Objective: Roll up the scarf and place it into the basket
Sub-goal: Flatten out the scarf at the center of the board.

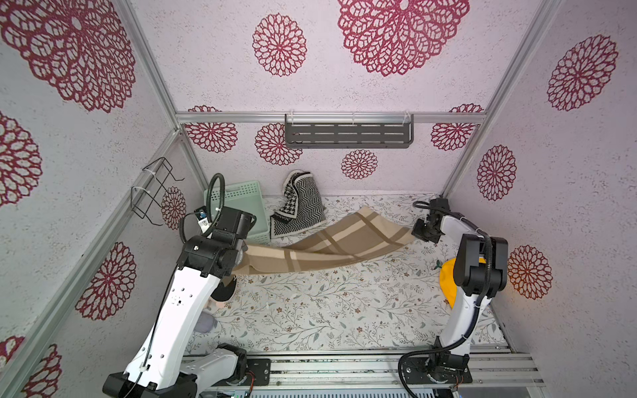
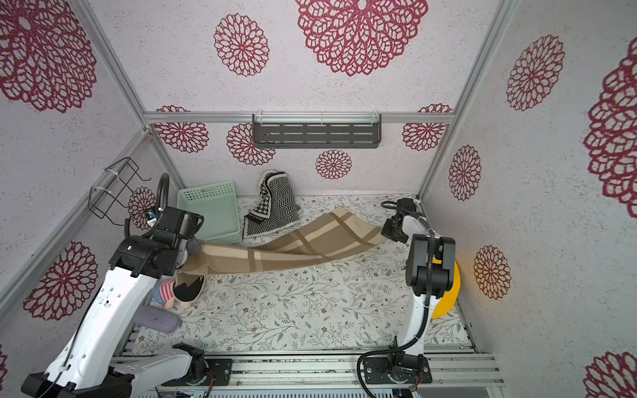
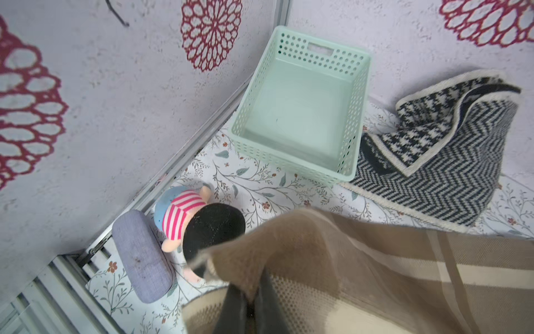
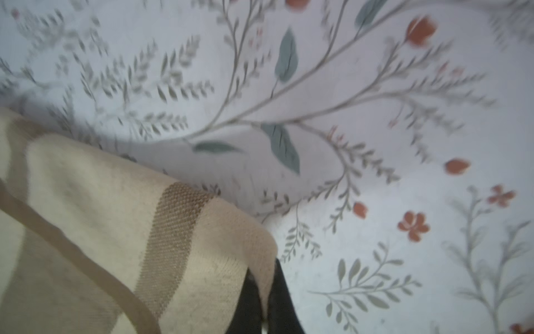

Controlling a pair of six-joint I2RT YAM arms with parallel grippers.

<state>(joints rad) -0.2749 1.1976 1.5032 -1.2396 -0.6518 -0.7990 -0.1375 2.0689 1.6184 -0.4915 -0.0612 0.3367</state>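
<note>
A beige plaid scarf (image 1: 331,244) (image 2: 293,244) hangs stretched in a shallow sag above the floral table, held at both ends. My left gripper (image 3: 254,292) is shut on its left end, where the cloth bunches over the fingers. My right gripper (image 4: 264,277) (image 1: 413,231) is shut on the far right corner, with a fold of cloth pinched between the black fingers. The pale mint-green basket (image 1: 238,193) (image 2: 210,193) (image 3: 291,162) stands empty at the back left, just beyond my left wrist.
A black-and-white chevron knit cloth (image 1: 303,206) (image 3: 433,162) leans on the back wall beside the basket. A striped doll (image 3: 185,214) and a lilac case (image 3: 141,257) lie under my left arm. A yellow object (image 1: 448,279) sits by the right arm. A dark shelf (image 1: 348,134) and a wire rack (image 1: 151,193) hang on the walls.
</note>
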